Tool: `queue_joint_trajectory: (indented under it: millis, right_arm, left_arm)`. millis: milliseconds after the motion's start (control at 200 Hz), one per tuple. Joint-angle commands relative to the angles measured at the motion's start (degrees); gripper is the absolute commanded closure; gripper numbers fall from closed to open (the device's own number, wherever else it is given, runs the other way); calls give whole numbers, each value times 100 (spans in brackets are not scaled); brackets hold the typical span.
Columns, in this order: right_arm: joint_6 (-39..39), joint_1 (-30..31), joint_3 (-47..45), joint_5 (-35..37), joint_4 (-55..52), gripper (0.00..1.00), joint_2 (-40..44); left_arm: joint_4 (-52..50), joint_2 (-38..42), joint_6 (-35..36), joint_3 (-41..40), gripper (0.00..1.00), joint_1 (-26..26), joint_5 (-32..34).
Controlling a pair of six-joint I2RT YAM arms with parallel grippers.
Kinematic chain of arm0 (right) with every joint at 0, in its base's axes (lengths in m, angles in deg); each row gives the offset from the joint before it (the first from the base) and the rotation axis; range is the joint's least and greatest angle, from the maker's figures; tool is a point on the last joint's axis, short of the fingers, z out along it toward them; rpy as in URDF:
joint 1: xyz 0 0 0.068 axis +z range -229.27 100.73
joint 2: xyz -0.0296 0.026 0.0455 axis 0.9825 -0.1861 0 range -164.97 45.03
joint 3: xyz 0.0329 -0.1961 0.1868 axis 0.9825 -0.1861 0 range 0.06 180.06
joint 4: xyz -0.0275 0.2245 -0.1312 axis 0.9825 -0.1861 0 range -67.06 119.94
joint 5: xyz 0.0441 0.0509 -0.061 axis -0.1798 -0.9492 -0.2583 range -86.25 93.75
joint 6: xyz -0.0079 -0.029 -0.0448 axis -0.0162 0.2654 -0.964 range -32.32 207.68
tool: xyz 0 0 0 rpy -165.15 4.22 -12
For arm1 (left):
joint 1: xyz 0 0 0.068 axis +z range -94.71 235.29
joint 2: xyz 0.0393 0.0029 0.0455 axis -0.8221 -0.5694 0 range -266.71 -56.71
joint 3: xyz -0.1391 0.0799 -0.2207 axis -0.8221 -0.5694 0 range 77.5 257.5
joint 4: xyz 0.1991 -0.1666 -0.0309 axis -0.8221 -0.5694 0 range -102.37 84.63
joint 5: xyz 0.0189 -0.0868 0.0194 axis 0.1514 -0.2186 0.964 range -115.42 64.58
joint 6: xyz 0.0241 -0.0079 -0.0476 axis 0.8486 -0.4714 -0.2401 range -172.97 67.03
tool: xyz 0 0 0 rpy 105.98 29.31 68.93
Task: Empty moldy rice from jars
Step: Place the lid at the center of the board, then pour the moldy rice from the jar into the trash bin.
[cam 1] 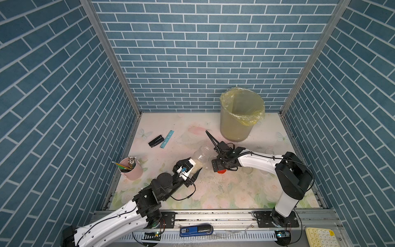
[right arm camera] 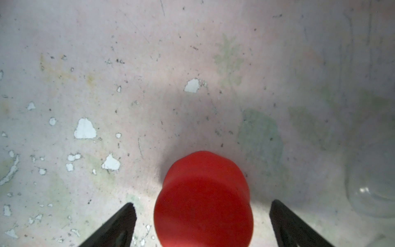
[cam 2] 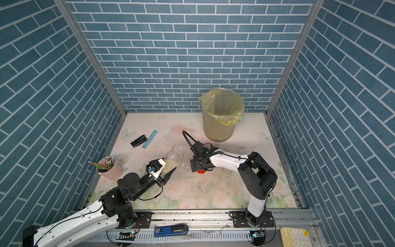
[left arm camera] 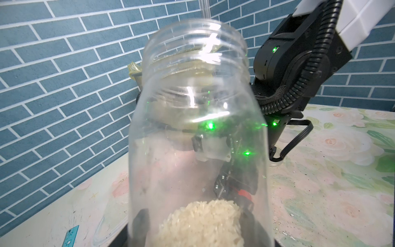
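L gripper [cam 1: 191, 166] clamped 1 clear plastic cylindrical jar [cam 1: 201, 155] near its base; the jar was lidless and tilted, mouth away from the wrist. 1 clump of pale beige moldy rice [left arm camera: 203, 224] sat at the jar bottom, btwn the fingers. R gripper [right arm camera: 202, 204] stood wide, holding nothing. 1 round red cap [right arm camera: 205, 188] lay on the floral table [right arm camera: 149, 64] btwn its 2 black fingers [right arm camera: 119, 226], touching neither. 1 clear round lid lay just beside it.

Bright, even light from overhead fills both top views; the brick walls [cam 1: 192, 53] bow toward the edges. In the left wrist view, white glare and green glints streak the blurred clear jar [left arm camera: 198, 128]. The red cap [right arm camera: 203, 203] looks soft and throws a shadow across the bench [right arm camera: 128, 64].
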Motion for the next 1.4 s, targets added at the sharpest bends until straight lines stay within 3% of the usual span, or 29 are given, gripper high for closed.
queue_joint_trajectory:
  millis: [0,270,510,810,980,1180,1395]
  right_arm:
    - [161,21,81,168,-159,2,385]
    - [20,37,-8,221,-74,2,1374]
    - [-668,58,-195,-40,225,6,2604]
    - [-918,65,-964,-1184,945,7,4545]
    - [-699,50,-1277,-1124,1317,4,5120]
    - [-164,47,-1630,-1367,2214,1,5304]
    - [126,41,-1552,-909,2666,1,5026]
  left_arm:
    - [64,185,-130,-30,60,31,187]
    - [-166,464,-215,86,60,32,454]
    - [-61,213,-263,331,57,35,622]
    - [809,-1439,-160,1083,57,30,288]
    - [1197,-2418,-33,1653,57,46,44]
    - [1680,-3243,8,2148,57,41,-244]
    - [2092,-3714,11,2436,57,37,-527]
